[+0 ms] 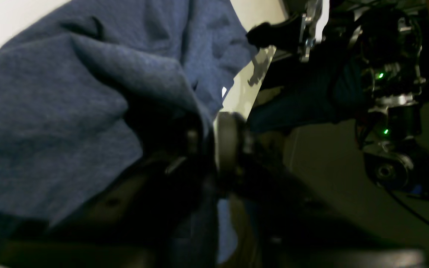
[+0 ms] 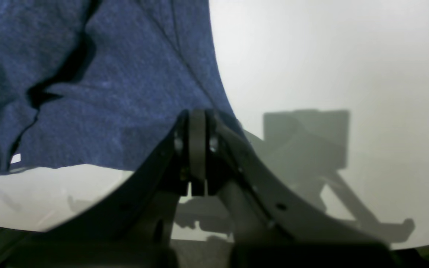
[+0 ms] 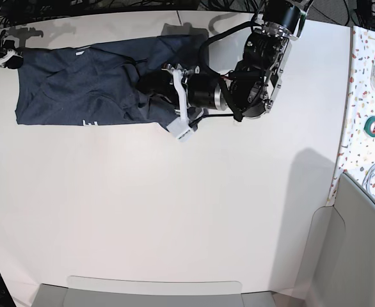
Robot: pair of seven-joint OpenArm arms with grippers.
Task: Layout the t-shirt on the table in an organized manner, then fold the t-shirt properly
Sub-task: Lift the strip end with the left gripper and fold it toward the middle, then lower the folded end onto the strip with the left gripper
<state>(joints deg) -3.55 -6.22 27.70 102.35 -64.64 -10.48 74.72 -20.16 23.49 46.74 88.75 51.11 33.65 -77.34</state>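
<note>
T-shirt [image 3: 91,86] lies on table [image 3: 175,211] toward 11 o'clock, spread along far edge. L gripper [image 3: 150,82] sits on shirt's 3 o'clock end, arm running off toward 1 o'clock. R gripper [image 3: 7,52] at shirt's 10 o'clock corner. Speckled strip [image 3: 372,96] w/ tape roll [image 3: 374,124] beyond table's 3 o'clock edge.

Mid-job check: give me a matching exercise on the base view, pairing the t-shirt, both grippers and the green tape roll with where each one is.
Things:
1. t-shirt
2. left gripper
3. right gripper
4. green tape roll

Places in the base view:
A. at the shirt's left end, by the table's far-left corner
B. on the speckled strip at the right
C. lying along the table's far edge
D. at the shirt's right end

Pairs: 1-C, 2-D, 3-A, 4-B
</note>
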